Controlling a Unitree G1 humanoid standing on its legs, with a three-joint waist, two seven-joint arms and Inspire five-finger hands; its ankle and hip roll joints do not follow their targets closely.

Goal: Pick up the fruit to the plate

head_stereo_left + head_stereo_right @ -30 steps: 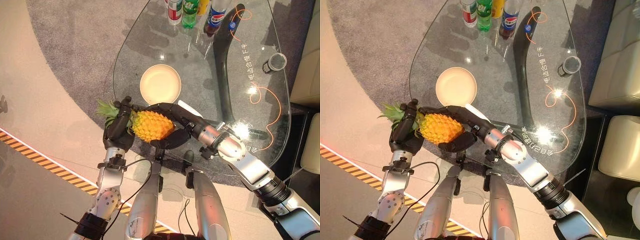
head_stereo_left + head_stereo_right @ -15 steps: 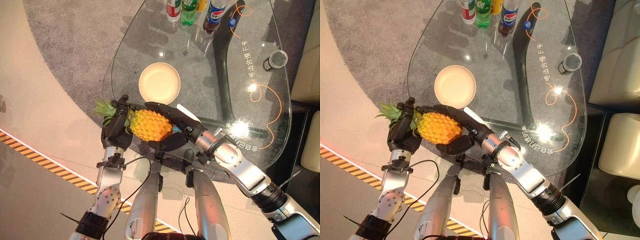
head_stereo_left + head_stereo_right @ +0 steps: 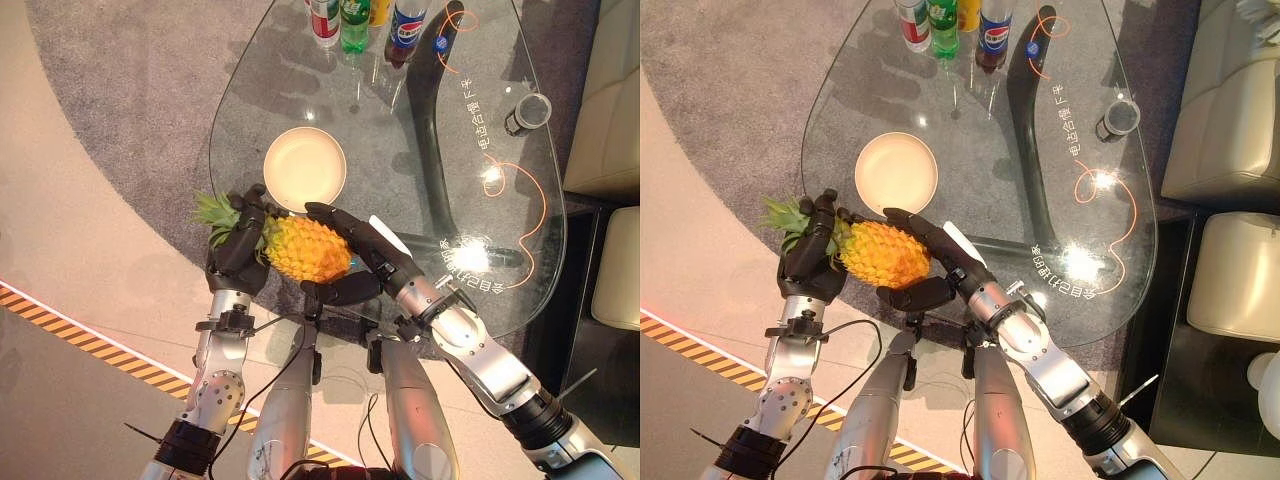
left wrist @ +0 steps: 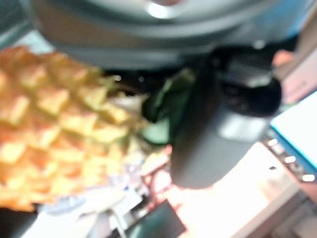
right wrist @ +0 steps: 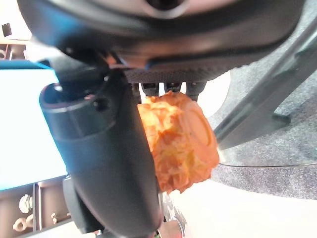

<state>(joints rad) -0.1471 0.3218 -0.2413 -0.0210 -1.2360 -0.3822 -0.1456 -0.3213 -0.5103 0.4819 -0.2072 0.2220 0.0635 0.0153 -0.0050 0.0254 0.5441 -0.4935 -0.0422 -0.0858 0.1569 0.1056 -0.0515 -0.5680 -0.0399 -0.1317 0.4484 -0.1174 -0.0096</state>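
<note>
A yellow-orange pineapple (image 3: 305, 248) with a green crown (image 3: 211, 215) lies sideways, held in my left hand above the glass table's near edge. My left hand (image 3: 238, 258) is curled round the crown end, as the left wrist view shows with the pineapple (image 4: 59, 124) against its thumb (image 4: 208, 134). My right hand (image 3: 365, 262) cups the body from the right, fingers above and thumb below; its fingers have opened, letting go of the pineapple (image 5: 178, 144). A round cream plate (image 3: 305, 170) lies bare on the glass table (image 3: 400, 130), just beyond the fruit.
Several drink bottles (image 3: 352, 20) stand at the table's far edge. A dark cup (image 3: 527, 108) sits at the far right of the glass. Cream seats (image 3: 1225, 120) flank the table on the right. Grey carpet (image 3: 130, 90) lies below and to the left.
The camera has shifted, so the table and plate sit slightly further left. My left hand has kept its hold and my right has opened to let go of the pineapple, which now sits closer to the plate.
</note>
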